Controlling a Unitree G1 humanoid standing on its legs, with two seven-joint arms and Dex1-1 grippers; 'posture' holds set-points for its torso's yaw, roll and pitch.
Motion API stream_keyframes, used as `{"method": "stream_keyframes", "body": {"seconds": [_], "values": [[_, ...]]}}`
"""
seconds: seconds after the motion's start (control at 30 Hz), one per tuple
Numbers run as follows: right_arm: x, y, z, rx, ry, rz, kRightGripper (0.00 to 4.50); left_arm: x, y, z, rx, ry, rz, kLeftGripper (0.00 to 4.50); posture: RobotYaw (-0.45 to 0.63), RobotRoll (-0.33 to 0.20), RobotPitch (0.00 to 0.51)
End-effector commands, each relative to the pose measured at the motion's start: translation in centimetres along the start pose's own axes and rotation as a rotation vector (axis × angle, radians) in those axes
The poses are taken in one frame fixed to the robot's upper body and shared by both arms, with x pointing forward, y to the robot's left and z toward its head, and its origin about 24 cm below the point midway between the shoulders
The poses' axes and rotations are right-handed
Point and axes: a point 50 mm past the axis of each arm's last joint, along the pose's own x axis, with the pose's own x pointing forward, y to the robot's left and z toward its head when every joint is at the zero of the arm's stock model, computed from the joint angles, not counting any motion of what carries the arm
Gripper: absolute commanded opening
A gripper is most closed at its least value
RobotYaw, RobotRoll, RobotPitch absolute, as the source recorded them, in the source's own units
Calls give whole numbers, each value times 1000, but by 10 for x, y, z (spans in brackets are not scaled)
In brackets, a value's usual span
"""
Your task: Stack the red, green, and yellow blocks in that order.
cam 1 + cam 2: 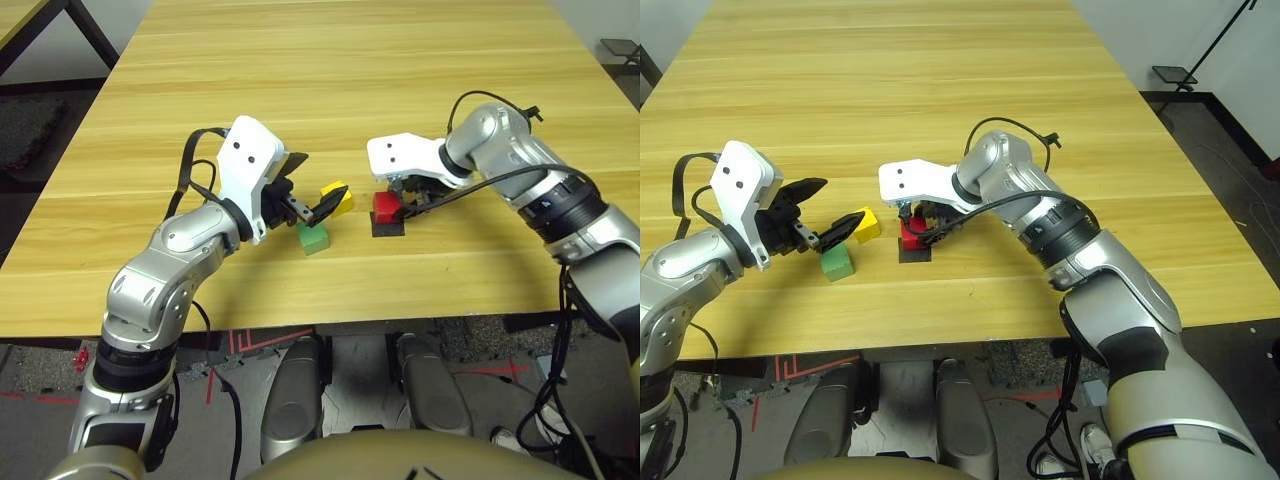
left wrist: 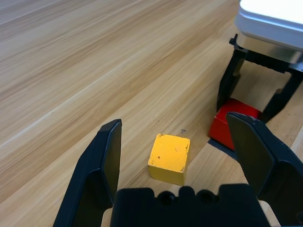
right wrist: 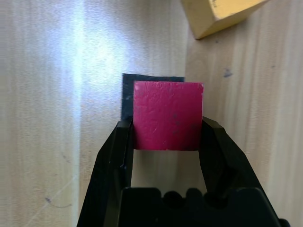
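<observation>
Far left: the left tool (image 2: 173, 163), fingers spread wide, nothing between them, poised beside the green and yellow blocks.

Green block (image 1: 313, 238): matte cube, flat on the pale wood-grained bench (image 1: 330, 290), nearest the robot.

Yellow block (image 2: 168, 158): just beyond the green one, to its right; edges scuffed, small dark marks on top.

Right of these, the red block (image 3: 168, 116), smooth-faced with faint dents, at the thin black square patch (image 3: 128, 97). The right tool (image 3: 166, 135) has it gripped, a black finger against either side.

Step in hand, as judged: seating red as the base. Best done by squaring it over the patch, letting it sit flat, then parting the fingers evenly and lifting straight up, so neither drags it. The left tool should keep clear until the right withdraws; green would follow, gripped on opposite flat faces, yellow last.
</observation>
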Motion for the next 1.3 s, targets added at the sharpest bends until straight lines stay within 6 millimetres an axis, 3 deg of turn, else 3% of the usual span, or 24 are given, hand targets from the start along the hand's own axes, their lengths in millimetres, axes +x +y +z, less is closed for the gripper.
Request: {"method": "stream_keyframes", "body": {"seconds": [0.03, 0.23, 0.47, 0.53, 0.67, 0.77, 0.87, 1.07, 1.3], "values": [[-4, 2, -1, 7, -2, 3, 2039, 1, -2, -1, 2, 9, -7, 4500, 507, -280, 150], [-2, 3, -7, 7, 24, 5, 2039, 1, -2, -3, -2, 12, -11, 4500, 503, -279, 154], [-4, -2, -10, 88, -33, -31, 4397, 1, -3, -3, -11, 18, -38, 4500, 475, -268, 151], [-11, -6, -10, 144, -131, -43, 4458, 1, -2, -3, -9, 26, -49, 4500, 470, -262, 150], [-50, -20, -26, 202, -359, -123, 4458, -7, 1, -3, 3, 73, -100, 4500, 452, -246, 141], [-84, -25, -51, 217, -471, -192, 4458, -18, 3, -12, -3, 162, -150, 4500, 426, -229, 129], [-101, -26, -76, 288, -511, -250, 4458, -25, 7, -23, 4, 245, -178, 4500, 399, -217, 120], [-115, -21, -111, 343, -559, -389, 4458, -22, 11, -40, 7, 303, -207, 4500, 366, -189, 107], [-111, -16, -122, 403, -623, -448, 4458, -13, 6, -57, 44, 326, -298, 4500, 303, -158, 103]]}}
